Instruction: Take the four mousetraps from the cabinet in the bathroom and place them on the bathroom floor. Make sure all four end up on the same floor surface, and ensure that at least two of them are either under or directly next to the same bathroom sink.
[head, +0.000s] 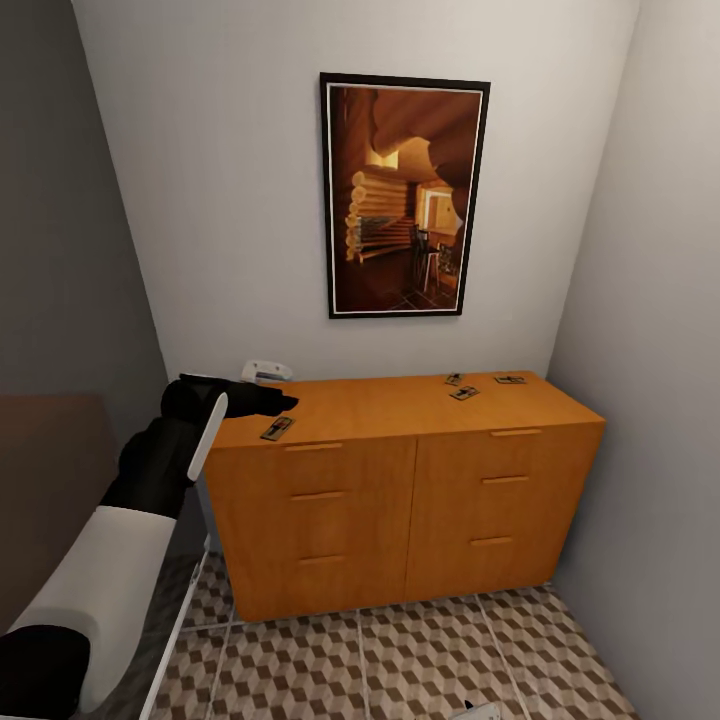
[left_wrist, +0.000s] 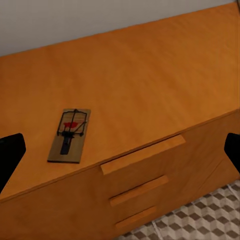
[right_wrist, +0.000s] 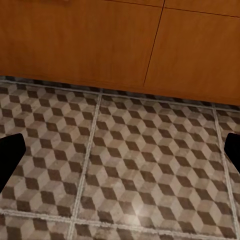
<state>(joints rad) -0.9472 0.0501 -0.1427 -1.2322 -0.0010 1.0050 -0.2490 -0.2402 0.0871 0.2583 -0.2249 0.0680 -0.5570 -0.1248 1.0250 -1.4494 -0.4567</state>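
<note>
Left end effector (head: 283, 402) hangs over the left end of the cabinet (head: 400, 480) top, black fingers (left_wrist: 10, 152) spread wide to either side of the left wrist view, nothing between them. Nearest mousetrap (left_wrist: 70, 135) lies flat on the cabinet top close to the front edge, near the left front corner, just above the top drawer's bar handle (left_wrist: 143, 154); in the head view it sits just below and in front of the end effector, not touching. Three more mousetraps (head: 463, 393) lie grouped toward the back right of the cabinet top, well apart from the first. Right end effector (right_wrist: 120, 150) hangs low over the bathroom floor (right_wrist: 150, 165) in front of the cabinet's drawer fronts, fingers likewise wide open and empty. Handling judgement: each trap is a thin, stiff wooden board, probably very light, lying flush with the wood, so little edge stands up to catch. Best hold likely across the two long edges of the board, fingers coming straight down, clear of the dark wire and red spot. It may slide on the smooth top if one finger lands first; the nearby front edge could let it slip off. A framed picture (head: 405, 195) hangs on the wall above.
</note>
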